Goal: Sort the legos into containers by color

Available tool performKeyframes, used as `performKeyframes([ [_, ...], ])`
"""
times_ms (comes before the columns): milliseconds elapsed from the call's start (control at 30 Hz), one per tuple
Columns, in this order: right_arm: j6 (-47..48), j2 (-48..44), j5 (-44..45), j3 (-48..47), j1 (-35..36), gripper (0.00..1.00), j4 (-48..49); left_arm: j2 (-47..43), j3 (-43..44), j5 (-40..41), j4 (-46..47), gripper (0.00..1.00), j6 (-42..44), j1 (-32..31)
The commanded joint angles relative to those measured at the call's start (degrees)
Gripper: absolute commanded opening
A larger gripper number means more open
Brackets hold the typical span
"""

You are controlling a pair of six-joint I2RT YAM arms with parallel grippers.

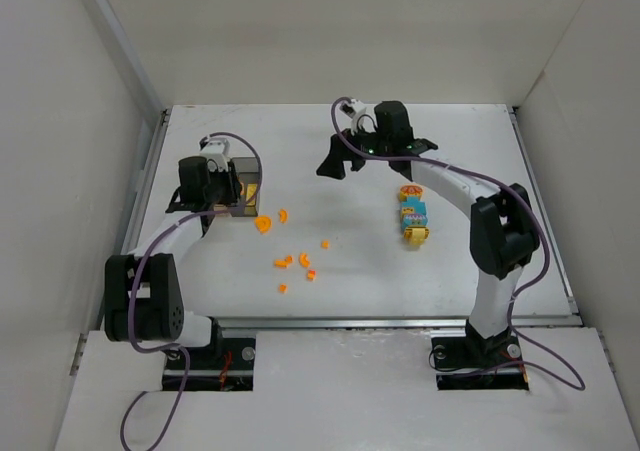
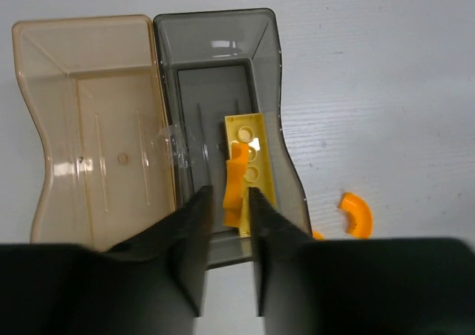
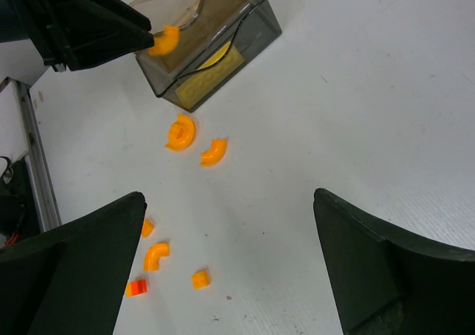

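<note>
Two joined containers sit at the left: a tan-clear box (image 2: 89,75) holding nothing and a smoky grey box (image 2: 215,45) holding a pale yellow plate (image 2: 252,131). My left gripper (image 2: 230,197) hangs over the grey box, its jaws a narrow way apart. An orange curved piece (image 2: 236,175) sits just off the tips with a sliver of gap on each side; from the right wrist it shows in the air (image 3: 165,39) above the box rim. Loose orange legos (image 1: 295,263) lie mid-table. My right gripper (image 3: 228,197) stands wide open above them, holding nothing.
A stack of cyan, yellow and orange-red bricks (image 1: 412,216) lies right of centre. Two orange arcs (image 3: 180,133) rest just beside the grey box (image 3: 245,23), and another arc (image 2: 356,215) shows by its wall. White walls enclose the table on three sides.
</note>
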State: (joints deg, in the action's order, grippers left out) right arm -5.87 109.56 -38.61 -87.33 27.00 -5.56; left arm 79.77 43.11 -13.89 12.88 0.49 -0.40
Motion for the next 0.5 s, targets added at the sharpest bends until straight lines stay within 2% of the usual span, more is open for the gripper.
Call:
performKeyframes([
  [0,0.7,-0.4,-2.0,-2.2,-0.3,1.0,2.1,0.1,2.2,-5.8,6.0,0.29,2.0,0.5],
  [33,0.7,-0.4,-2.0,-1.5,-0.3,1.0,2.1,0.1,2.2,-9.5,6.5,0.49,5.3,0.5],
  [167,0.7,-1.5,-1.3,0.1,-0.3,1.0,2.1,0.1,1.7,-11.2,7.1,0.57,6.9,0.5],
  [267,0.7,-3.0,0.2,1.6,0.2,1.0,2.1,-1.3,1.7,-12.2,7.1,0.55,8.9,0.5],
  [367,0.7,-5.2,1.6,3.7,0.8,1.0,2.1,-2.9,2.2,-22.1,2.8,0.5,22.1,-0.6],
  [467,0.7,-6.5,2.2,5.9,1.4,1.0,2.1,-4.0,3.7,-24.4,-2.9,0.52,31.7,-4.3],
])
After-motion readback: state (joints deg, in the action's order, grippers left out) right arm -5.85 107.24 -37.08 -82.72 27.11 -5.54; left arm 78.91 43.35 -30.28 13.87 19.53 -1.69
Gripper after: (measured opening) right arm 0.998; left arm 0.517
